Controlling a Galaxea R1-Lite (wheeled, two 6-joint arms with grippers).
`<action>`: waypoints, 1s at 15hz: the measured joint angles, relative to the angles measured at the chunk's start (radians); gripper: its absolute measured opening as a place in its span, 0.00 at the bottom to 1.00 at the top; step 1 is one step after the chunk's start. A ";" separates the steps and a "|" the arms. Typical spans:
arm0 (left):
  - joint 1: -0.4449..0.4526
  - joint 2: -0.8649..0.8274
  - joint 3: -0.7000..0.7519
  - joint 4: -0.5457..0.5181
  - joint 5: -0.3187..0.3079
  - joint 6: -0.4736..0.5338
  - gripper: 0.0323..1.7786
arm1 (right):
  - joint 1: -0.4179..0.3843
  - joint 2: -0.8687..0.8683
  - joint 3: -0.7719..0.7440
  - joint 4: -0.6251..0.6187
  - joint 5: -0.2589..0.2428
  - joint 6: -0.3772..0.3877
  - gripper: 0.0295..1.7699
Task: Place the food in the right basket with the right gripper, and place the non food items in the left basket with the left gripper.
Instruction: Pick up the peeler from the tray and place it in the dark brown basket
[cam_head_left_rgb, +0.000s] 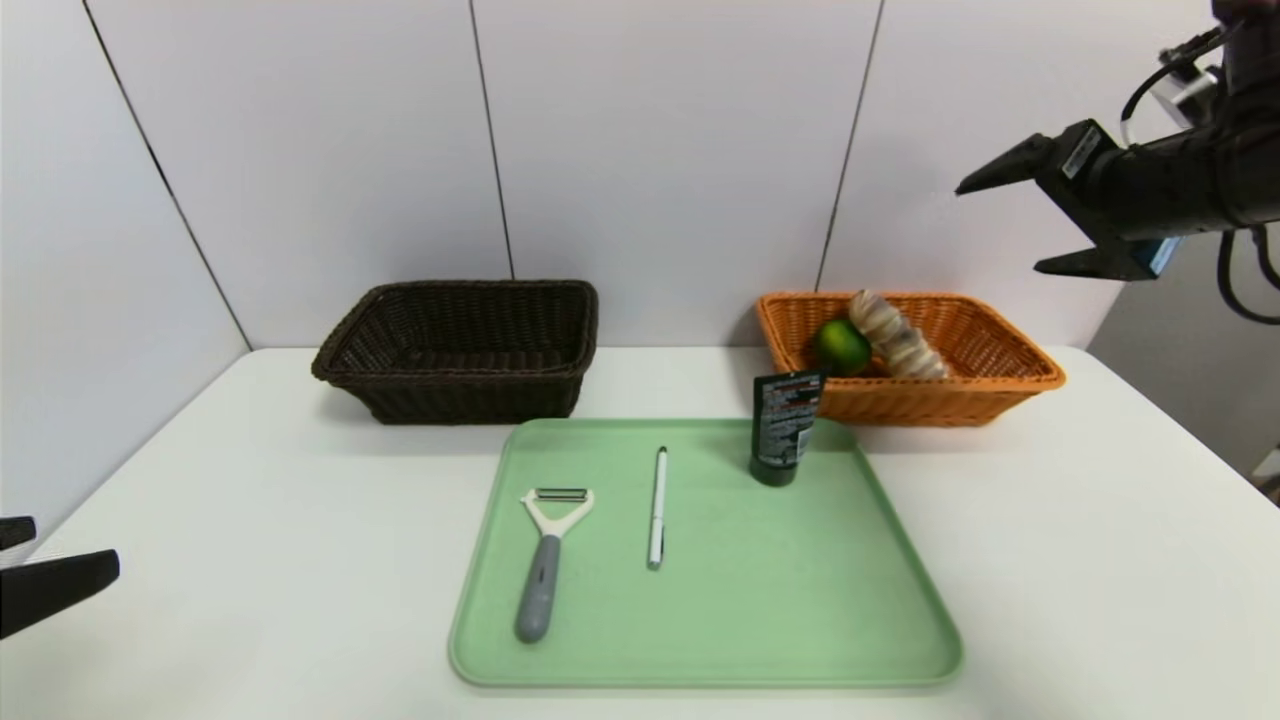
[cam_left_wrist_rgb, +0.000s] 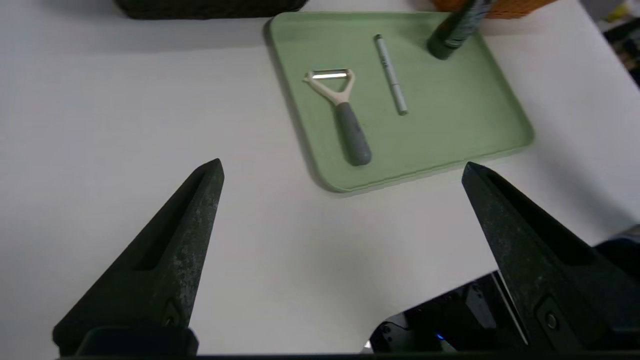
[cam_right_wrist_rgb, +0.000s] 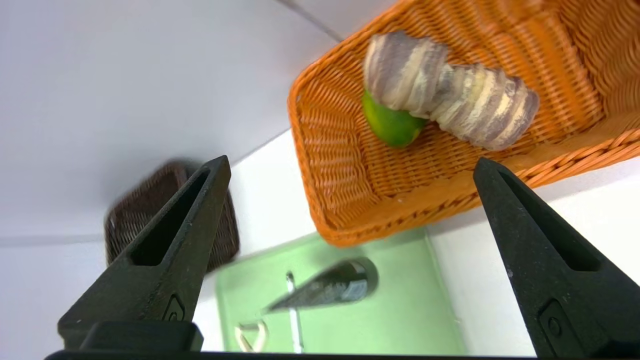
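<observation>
The green lime (cam_head_left_rgb: 841, 346) (cam_right_wrist_rgb: 391, 123) and the striped twisted bread loaf (cam_head_left_rgb: 897, 336) (cam_right_wrist_rgb: 450, 95) lie in the orange right basket (cam_head_left_rgb: 1010, 372) (cam_right_wrist_rgb: 340, 165). My right gripper (cam_head_left_rgb: 1000, 225) (cam_right_wrist_rgb: 350, 167) hangs open and empty, high above that basket. On the green tray (cam_head_left_rgb: 800, 600) (cam_left_wrist_rgb: 450, 125) are the white peeler with a grey handle (cam_head_left_rgb: 545, 560) (cam_left_wrist_rgb: 342, 112), the slim white pen (cam_head_left_rgb: 657, 506) (cam_left_wrist_rgb: 391, 75) and the black tube (cam_head_left_rgb: 785, 428) (cam_left_wrist_rgb: 457, 30), standing on its cap. The dark brown left basket (cam_head_left_rgb: 455, 345) holds nothing that I can see. My left gripper (cam_head_left_rgb: 30, 565) (cam_left_wrist_rgb: 342, 170) is open over the table's near left corner.
White wall panels close off the back behind both baskets. Bare white table (cam_head_left_rgb: 280, 520) surrounds the tray on both sides.
</observation>
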 joint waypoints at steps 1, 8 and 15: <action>0.000 -0.017 0.019 -0.034 -0.071 0.000 0.95 | 0.028 -0.037 0.015 -0.006 -0.004 -0.041 0.95; 0.001 -0.024 0.099 -0.209 -0.127 -0.008 0.95 | 0.112 -0.169 0.035 0.003 -0.184 -0.177 0.96; -0.123 0.173 -0.181 0.225 0.043 0.069 0.95 | 0.279 -0.289 0.019 0.397 -0.208 -0.405 0.96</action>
